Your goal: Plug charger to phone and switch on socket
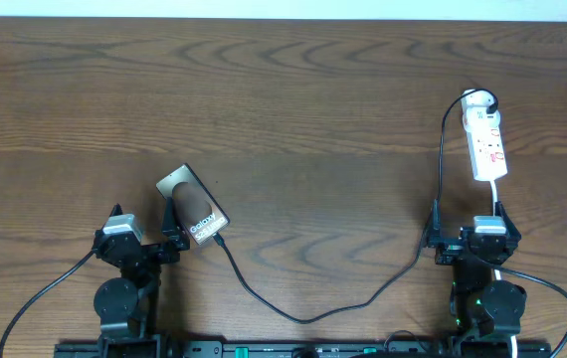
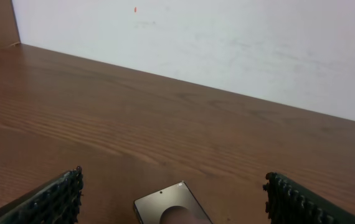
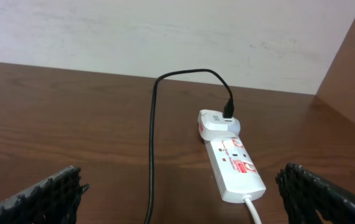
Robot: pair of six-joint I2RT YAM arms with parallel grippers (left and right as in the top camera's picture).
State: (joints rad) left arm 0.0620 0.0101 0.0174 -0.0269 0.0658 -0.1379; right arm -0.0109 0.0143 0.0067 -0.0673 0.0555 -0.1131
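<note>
Jaws spread wide and empty on right gripper [image 3: 179, 175] and left gripper [image 2: 172, 177] alike. Dead ahead of the right pair: white plastic power strip [image 3: 236, 165], oblong, red-marked on top, long axis running straight away, boxy white adapter [image 3: 215, 124] at the far end. From the strip, thin black charger cable [image 3: 153, 143] trailing well away to the glossy bronze phone [image 1: 192, 209], slanted before the left pair. Cable end at the phone's edge; cannot tell whether seated. Likely the right arm's job at the strip. Matt wood-grain worktop [image 1: 313, 89] beneath.
</note>
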